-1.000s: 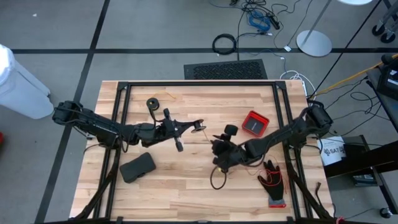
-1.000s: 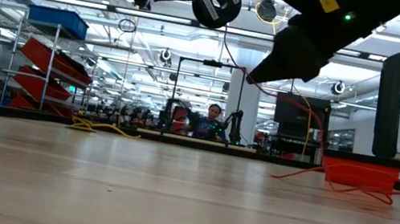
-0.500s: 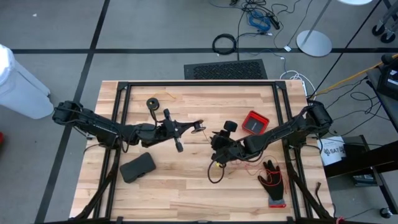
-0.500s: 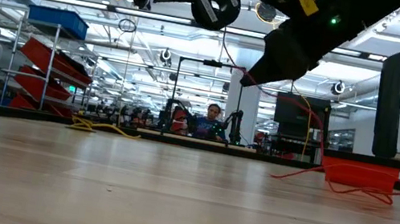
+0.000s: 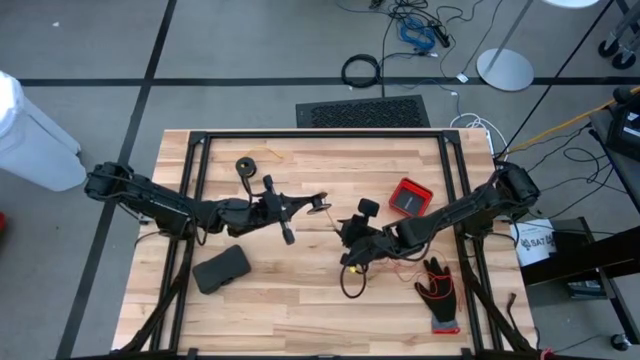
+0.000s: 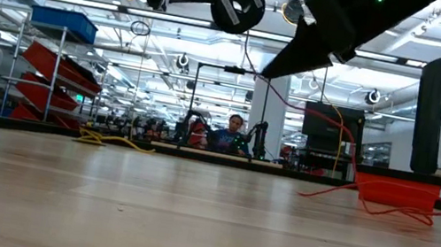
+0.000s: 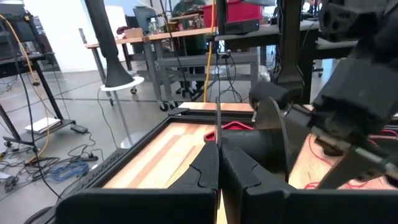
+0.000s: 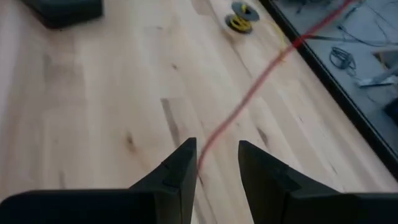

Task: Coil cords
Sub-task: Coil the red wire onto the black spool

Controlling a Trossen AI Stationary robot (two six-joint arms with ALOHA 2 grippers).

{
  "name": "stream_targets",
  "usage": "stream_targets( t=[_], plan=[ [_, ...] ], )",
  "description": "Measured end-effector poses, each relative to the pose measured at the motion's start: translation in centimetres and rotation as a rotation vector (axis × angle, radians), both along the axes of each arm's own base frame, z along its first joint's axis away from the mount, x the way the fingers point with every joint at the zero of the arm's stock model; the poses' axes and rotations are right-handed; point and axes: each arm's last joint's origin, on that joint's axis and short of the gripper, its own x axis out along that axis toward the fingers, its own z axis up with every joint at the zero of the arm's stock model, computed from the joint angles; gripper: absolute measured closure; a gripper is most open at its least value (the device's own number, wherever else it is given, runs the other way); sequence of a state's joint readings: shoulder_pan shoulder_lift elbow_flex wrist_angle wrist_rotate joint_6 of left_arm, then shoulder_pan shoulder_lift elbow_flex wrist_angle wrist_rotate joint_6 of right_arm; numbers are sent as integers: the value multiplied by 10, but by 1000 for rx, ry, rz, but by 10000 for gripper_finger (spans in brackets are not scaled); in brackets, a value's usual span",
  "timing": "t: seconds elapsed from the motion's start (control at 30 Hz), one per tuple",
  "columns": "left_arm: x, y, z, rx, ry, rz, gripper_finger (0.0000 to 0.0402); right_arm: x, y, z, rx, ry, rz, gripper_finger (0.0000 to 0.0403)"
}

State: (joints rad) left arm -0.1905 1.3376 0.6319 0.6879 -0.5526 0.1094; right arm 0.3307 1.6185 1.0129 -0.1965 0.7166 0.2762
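Two cords counted: red cord (image 8: 249, 93) strung between spread right gripper (image 8: 214, 165) fingers above desk (image 5: 300, 300); yellow-tan cord's spool (image 5: 245, 166) near far edge. Left gripper (image 5: 318, 205) fingers pressed on one black spool (image 6: 240, 4).

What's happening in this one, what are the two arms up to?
Both arms are working the red cord above the middle of the wooden table. The left gripper is shut on a small black spool, held up in the air. The right gripper has its fingers apart with the red cord running between them. The yellow-tan cord and its spool lie untouched at the table's far left.
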Motion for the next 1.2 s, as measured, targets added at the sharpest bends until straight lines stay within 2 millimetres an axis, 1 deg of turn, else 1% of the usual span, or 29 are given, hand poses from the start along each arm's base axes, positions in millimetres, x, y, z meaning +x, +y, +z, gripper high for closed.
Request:
stream_targets(
  t=[0.43, 0.63, 0.77, 1.2],
  plan=[
    [0, -1, 2, -27, -26, -35, 401, 9, -12, -10, -18, 11, -47, 298],
    [0, -2, 2, -29, -33, -51, 401, 13, -11, -17, -17, 8, -44, 298],
    [0, -2, 3, -31, -39, -54, 401, 14, -11, -17, -24, 6, -52, 298],
    [0, -2, 0, -24, -9, -46, 401, 12, -9, -17, -52, 14, -50, 333]
  ],
)
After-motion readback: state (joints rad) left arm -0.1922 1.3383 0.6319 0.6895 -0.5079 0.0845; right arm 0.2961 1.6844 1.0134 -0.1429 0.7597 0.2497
